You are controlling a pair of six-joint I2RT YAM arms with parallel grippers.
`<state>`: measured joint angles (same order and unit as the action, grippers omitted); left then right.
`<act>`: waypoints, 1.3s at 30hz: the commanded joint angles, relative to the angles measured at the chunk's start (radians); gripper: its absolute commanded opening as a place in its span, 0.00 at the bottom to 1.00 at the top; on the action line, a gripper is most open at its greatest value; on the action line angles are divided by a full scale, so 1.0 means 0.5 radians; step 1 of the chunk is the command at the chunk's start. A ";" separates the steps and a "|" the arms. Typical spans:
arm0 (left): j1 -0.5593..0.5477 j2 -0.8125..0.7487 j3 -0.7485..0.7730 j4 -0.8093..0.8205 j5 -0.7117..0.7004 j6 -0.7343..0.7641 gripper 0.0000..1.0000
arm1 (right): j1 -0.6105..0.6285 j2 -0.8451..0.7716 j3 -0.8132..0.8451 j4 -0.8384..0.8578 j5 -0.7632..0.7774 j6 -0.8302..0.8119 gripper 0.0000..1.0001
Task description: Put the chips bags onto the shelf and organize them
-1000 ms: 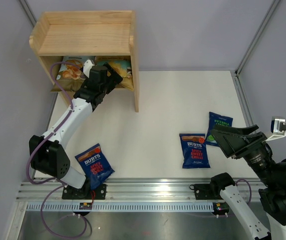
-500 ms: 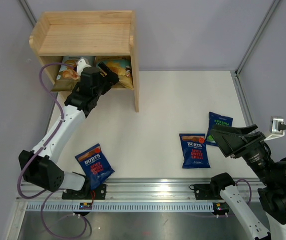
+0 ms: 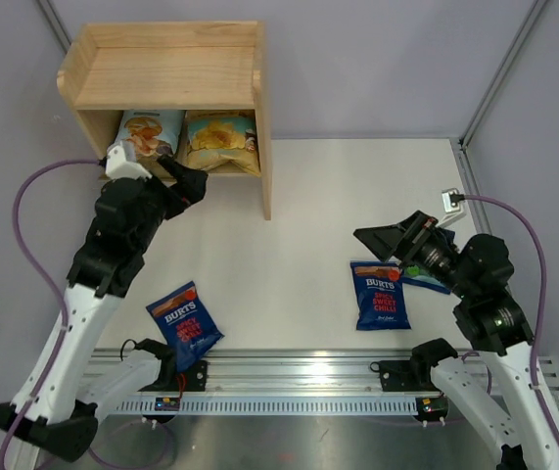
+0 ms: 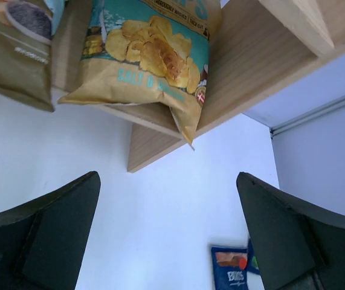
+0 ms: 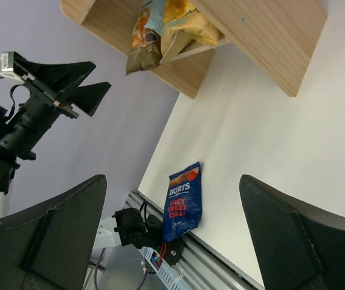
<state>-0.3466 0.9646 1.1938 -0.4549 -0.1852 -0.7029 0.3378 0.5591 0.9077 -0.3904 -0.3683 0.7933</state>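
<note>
The pine shelf [image 3: 166, 73] stands at the back left. Its lower tier holds the light-blue Cassava bag [image 3: 147, 132] and the yellow chips bag [image 3: 222, 140], both also in the left wrist view [image 4: 15, 48] [image 4: 151, 57]. My left gripper [image 3: 189, 181] is open and empty just in front of that tier. One Burts bag [image 3: 184, 324] lies at the front left, another [image 3: 378, 294] at centre right. The green-lettered bag [image 3: 418, 280] is mostly hidden under my right arm. My right gripper [image 3: 382, 238] is open and empty above the table.
The shelf's top tier [image 3: 162, 39] holds nothing. Grey walls close in on the left and back. A metal rail [image 3: 289, 367] runs along the near edge. The right wrist view shows the left arm [image 5: 45, 90] and the front-left Burts bag [image 5: 184, 202].
My left gripper has pulled back out of the lower tier, toward the left and front. My right arm has swung left, over the green-lettered bag.
</note>
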 commanded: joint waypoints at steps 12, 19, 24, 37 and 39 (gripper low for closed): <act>-0.006 -0.873 0.002 -1.179 -0.455 0.411 0.99 | 0.170 0.513 -0.419 1.014 -0.656 0.236 0.95; -0.006 -1.223 -0.163 -1.198 -0.568 0.632 0.99 | 0.790 0.925 -0.429 1.017 -0.065 0.137 0.93; -0.022 -1.511 -0.298 -1.112 -0.639 0.651 0.99 | 1.158 1.298 -0.469 1.293 0.239 0.276 0.88; -0.025 -1.791 -0.390 -1.133 -1.004 0.559 0.99 | 1.736 2.489 0.010 1.658 0.249 0.551 0.77; -0.025 -1.782 -0.387 -1.133 -1.001 0.562 0.99 | 1.763 2.609 0.016 1.784 0.279 0.652 0.76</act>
<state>-0.3553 0.0746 1.0061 -1.0466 -0.6456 -0.4240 1.1965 1.8030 0.8761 0.3626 -0.2699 1.0298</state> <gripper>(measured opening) 0.988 0.765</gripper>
